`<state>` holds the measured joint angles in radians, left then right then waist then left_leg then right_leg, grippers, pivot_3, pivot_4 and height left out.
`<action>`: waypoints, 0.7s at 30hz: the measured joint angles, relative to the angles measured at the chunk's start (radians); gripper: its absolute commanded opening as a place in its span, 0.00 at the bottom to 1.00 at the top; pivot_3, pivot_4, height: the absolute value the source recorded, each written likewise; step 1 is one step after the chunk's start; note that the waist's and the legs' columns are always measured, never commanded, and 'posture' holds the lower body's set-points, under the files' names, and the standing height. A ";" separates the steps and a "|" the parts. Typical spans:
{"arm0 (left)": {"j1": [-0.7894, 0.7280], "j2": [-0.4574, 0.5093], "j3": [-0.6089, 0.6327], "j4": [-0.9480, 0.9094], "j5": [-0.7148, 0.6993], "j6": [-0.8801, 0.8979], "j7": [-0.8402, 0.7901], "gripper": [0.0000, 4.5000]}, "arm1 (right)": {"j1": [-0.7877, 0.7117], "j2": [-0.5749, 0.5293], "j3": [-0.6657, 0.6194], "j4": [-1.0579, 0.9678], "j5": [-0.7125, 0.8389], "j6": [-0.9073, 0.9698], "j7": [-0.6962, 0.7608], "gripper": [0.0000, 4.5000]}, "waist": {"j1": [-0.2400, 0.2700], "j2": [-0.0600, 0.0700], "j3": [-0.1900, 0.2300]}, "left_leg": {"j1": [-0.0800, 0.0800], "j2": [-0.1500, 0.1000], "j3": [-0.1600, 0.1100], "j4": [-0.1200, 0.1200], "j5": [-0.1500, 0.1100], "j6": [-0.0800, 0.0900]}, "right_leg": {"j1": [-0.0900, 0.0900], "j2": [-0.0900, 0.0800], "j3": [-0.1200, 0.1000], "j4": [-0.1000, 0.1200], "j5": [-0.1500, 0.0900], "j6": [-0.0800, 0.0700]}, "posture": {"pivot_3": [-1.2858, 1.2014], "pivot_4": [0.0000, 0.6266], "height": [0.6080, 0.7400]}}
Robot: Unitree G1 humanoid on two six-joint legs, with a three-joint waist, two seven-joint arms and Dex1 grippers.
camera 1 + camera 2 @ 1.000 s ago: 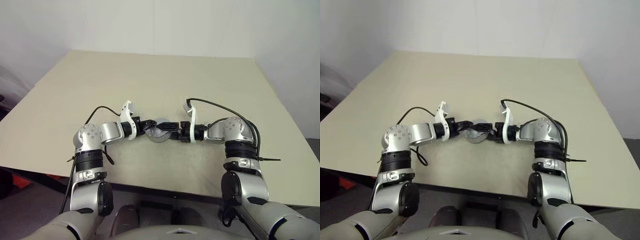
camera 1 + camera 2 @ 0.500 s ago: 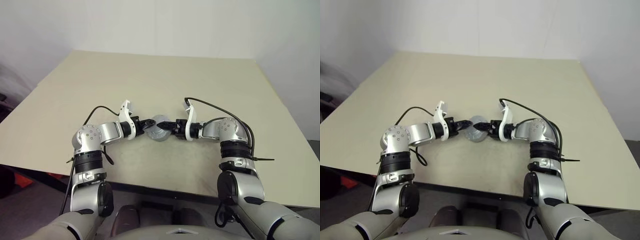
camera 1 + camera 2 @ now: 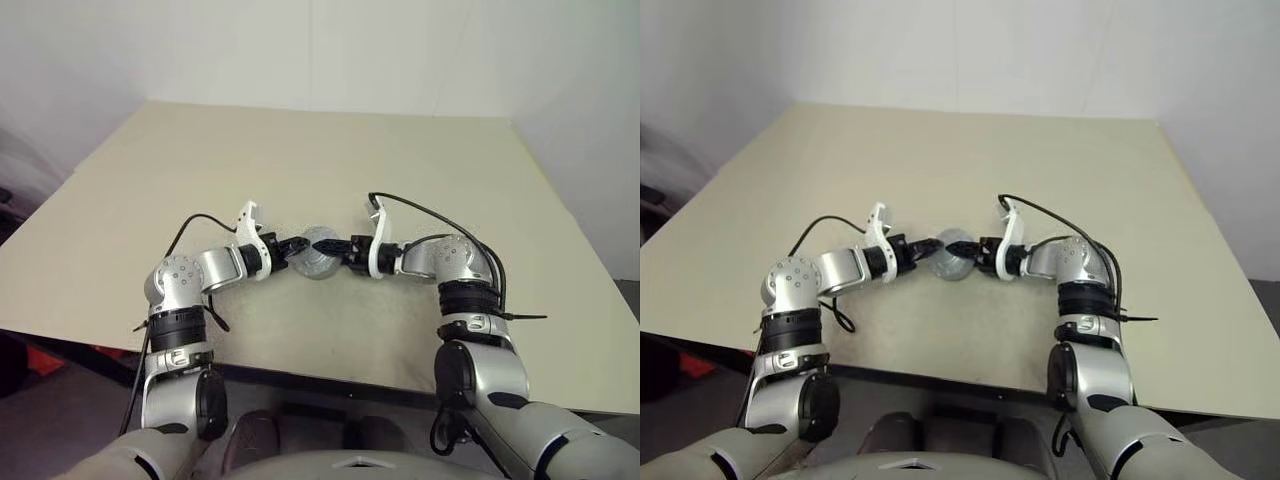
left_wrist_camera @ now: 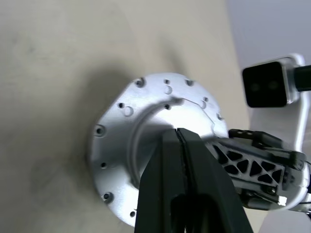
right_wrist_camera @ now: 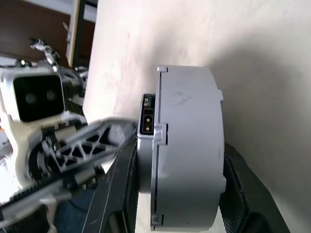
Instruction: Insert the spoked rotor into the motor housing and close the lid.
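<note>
Motor housing [image 3: 318, 254], a low round silver-grey metal puck with a flanged, hole-dotted face, hangs just above the wide beige tabletop [image 3: 330, 160], held between the two arms near the table's 6 o'clock edge. From the head camera it sits a little toward 6 o'clock from the table's middle, with the left gripper [image 3: 295, 246] meeting it from 9 o'clock and the right gripper [image 3: 335, 246] from 3 o'clock. In the right wrist view the housing [image 5: 184, 145] appears edge-on, its smooth grey side wall and a small connector port showing, and the right gripper's black fingers [image 5: 121, 184] stand partly apart, one on each flat face, clamped across its thickness. In the left wrist view the housing's bolt-holed silver face [image 4: 146, 145] is turned to the camera, and the left gripper's black fingers [image 4: 187, 179] are pressed fully together over its lower rim; whether they pinch any part of it I cannot tell. Black cables loop from both wrists.
</note>
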<state>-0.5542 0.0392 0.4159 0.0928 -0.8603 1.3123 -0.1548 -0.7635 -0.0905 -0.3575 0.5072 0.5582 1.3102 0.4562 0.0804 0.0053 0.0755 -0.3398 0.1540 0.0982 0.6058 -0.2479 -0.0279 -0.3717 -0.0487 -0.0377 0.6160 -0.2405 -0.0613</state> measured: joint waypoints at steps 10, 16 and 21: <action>0.056 -0.002 0.120 -0.148 -0.205 -0.083 -0.030 0.00 | -0.084 0.048 -0.185 0.174 0.051 -0.070 -0.157 0.46 | -0.005 0.001 0.001 | -0.004 0.000 0.001 0.000 0.000 0.000 | -0.004 0.000 -0.001 0.000 0.000 0.000 | 0.52 0.00 1.00; 0.109 0.002 0.150 -0.183 -0.289 -0.134 0.037 0.00 | -0.135 0.119 -0.333 0.234 0.131 -0.137 -0.298 0.46 | -0.010 0.001 0.002 | -0.011 0.000 0.001 0.000 0.002 0.003 | -0.016 0.000 -0.001 0.000 0.002 0.002 | 0.52 0.00 1.00; 0.169 0.017 0.153 -0.188 -0.337 -0.165 0.093 0.00 | -0.170 0.153 -0.379 0.227 0.204 -0.125 -0.375 0.46 | -0.009 0.001 0.002 | -0.016 0.000 0.002 0.000 0.002 0.004 | -0.019 0.001 -0.004 0.002 0.003 0.004 | 0.52 0.00 1.00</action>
<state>-0.3853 0.0565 0.5690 -0.0954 -1.1977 1.1471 -0.0617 -0.9334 0.0621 -0.7366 0.7340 0.7625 1.1853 0.0816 0.0709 0.0065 0.0777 -0.3554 0.1540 0.1000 0.6059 -0.2457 -0.0243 -0.3907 -0.0480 -0.0420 0.6176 -0.2376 -0.0570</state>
